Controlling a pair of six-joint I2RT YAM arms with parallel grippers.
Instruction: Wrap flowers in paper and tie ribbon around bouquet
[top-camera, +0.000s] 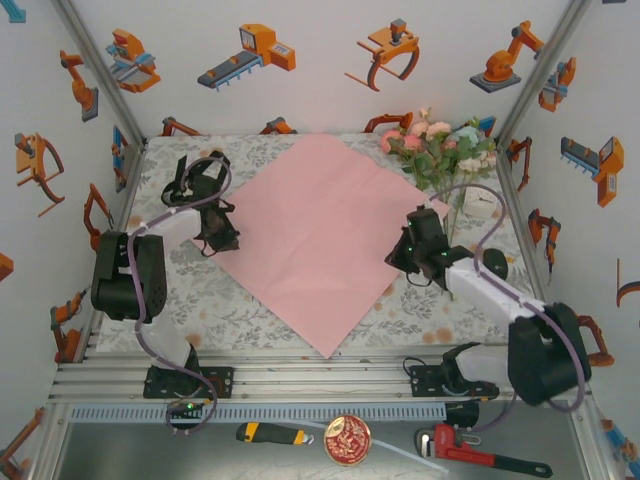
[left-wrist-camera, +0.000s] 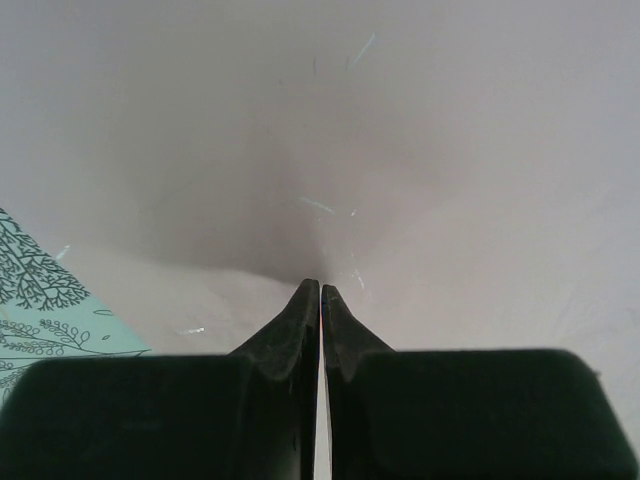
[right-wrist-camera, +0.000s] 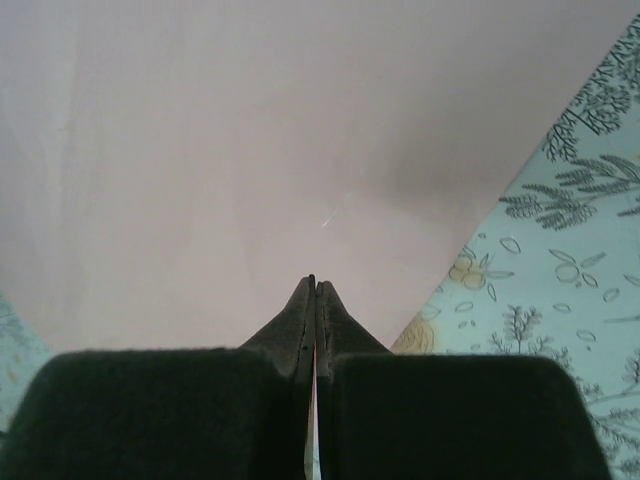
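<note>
The paper (top-camera: 320, 240) lies flat, pale pink face up, in the middle of the grey floral tablecloth (top-camera: 200, 300). It is turned like a diamond, with one corner toward the near edge and one toward the far wall. The flowers (top-camera: 440, 150) sit at the far right of the table, just beyond the paper's right corner, with pink, cream and pale blue blooms bunched above green leaves. The left gripper (top-camera: 222, 243) is down at the paper's left corner. In the left wrist view its fingers (left-wrist-camera: 290, 325) stand a hair apart with a pale sliver in the slit, and soft creases in the sheet run toward the tips. Whether they pinch the paper cannot be told. The right gripper (top-camera: 398, 258) is low over the paper's near-right edge. In the right wrist view its fingertips (right-wrist-camera: 300, 310) meet, so the claw is closed, with pink sheet ahead of it and tablecloth to the right. Whether any paper is nipped between them cannot be told. A red pipe wrench (top-camera: 480, 458) lies on the near ledge, off the cloth.
</note>
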